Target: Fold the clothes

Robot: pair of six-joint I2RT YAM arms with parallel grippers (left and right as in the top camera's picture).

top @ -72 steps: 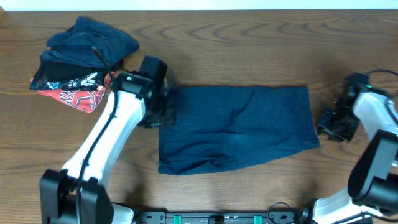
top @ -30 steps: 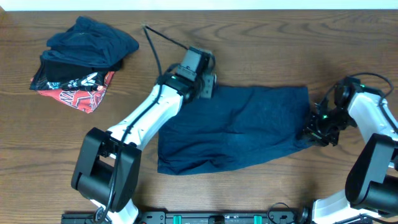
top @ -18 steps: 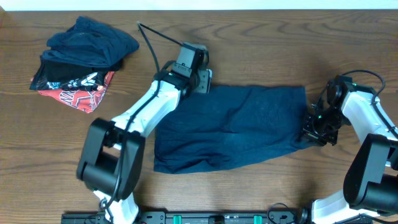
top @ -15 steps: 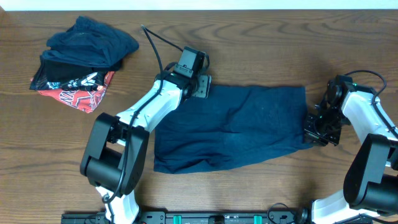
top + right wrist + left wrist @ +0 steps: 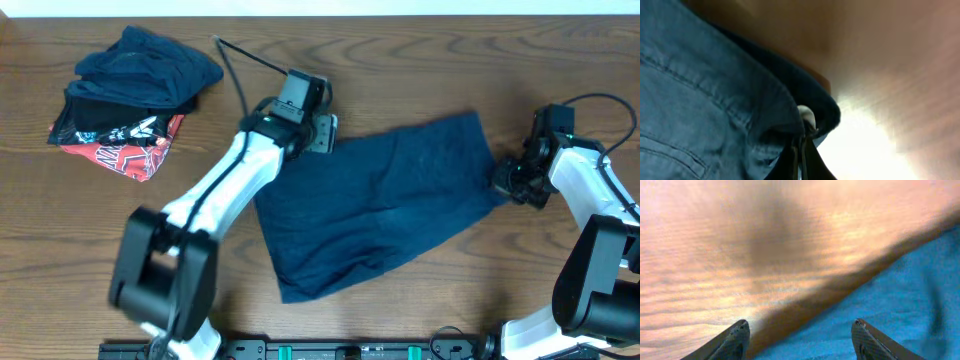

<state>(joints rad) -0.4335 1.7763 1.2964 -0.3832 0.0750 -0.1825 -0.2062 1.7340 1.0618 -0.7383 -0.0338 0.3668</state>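
The plain navy garment [image 5: 380,200] lies spread and skewed on the wooden table [image 5: 420,60]. My left gripper [image 5: 318,132] is open, hovering at the garment's far left corner; in the left wrist view its fingers [image 5: 800,325] straddle the cloth edge [image 5: 890,305] without holding it. My right gripper [image 5: 505,180] is shut on the garment's right edge; the right wrist view shows its jaws [image 5: 802,145] pinching a fold of the cloth [image 5: 700,100].
A pile of other clothes [image 5: 140,75] sits at the far left, dark navy pieces on top of a red-and-black printed one [image 5: 125,145]. A black cable [image 5: 250,58] loops off the left arm.
The right gripper closed on the garment's right edge and dragged it toward the back. The garment swung round, its near left corner sliding right. The left gripper moved to the far left corner.
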